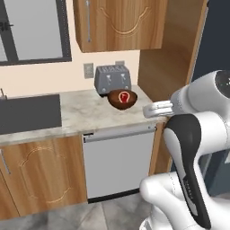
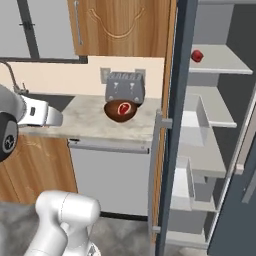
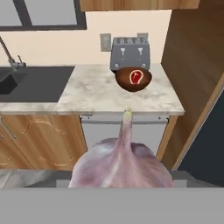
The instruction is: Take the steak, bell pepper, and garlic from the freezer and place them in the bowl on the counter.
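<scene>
Garlic (image 3: pixel 121 168) is up close in the hand view, pointed tip aimed away toward the counter (image 3: pixel 96 98), fat body sitting right at the claw, so I read it as held. Fingertips are hidden behind the bulb, so grip points are a guess; the claw looks part-closed around the widest part. Handling call: light, firm but with papery loose skin, rounded, so it can roll or slip in the pads; hold across the belly, not the thin stem, and keep squeeze modest. In the left base view the white hand end (image 1: pixel 157 109) hangs just off the near right edge of the counter, short of the bowl (image 1: pixel 122 99). Bowl stands on the far right of the counter, just in front of the toaster (image 1: pixel 112 78), and the steak (image 1: pixel 124 95) already lies in it. Garlic is well apart from the bowl, nearer and lower in the hand view. Bell pepper (image 2: pixel 197 55) sits on an upper shelf of the open freezer (image 2: pixel 215 130), right of the counter.
</scene>
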Controlling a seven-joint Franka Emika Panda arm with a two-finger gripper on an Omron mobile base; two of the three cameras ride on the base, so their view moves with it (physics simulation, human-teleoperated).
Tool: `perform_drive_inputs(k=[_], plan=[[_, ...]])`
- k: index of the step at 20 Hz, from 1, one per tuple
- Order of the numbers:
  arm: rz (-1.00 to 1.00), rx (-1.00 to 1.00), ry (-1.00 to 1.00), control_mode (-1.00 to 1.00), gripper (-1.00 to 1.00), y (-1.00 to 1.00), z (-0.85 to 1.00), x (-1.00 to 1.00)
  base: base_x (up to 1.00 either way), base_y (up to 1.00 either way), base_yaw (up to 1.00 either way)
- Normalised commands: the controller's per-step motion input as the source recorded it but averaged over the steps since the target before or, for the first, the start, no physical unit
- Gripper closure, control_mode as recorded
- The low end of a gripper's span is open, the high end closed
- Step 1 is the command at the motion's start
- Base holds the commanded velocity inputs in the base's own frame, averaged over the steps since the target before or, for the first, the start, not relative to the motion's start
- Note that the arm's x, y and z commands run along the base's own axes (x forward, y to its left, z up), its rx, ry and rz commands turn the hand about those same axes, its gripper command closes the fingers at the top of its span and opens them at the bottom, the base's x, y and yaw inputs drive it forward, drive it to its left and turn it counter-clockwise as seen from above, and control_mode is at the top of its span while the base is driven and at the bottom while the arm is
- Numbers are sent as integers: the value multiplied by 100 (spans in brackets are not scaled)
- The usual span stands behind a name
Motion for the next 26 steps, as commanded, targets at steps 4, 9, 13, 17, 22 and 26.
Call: perform_drive_inputs(k=[4,9,13,17,22,26], plan=[[0,0,0,100,100,0,0,0,75,-2,-2],[0,0,0,100,100,0,0,0,61,-12,-5],[0,0,0,100,100,0,0,0,51,-17,-9],[0,0,0,100,100,0,0,0,54,-11,-5],[0,0,0,100,100,0,0,0,63,-2,-1],[0,0,0,100,100,0,0,0,54,-3,0]])
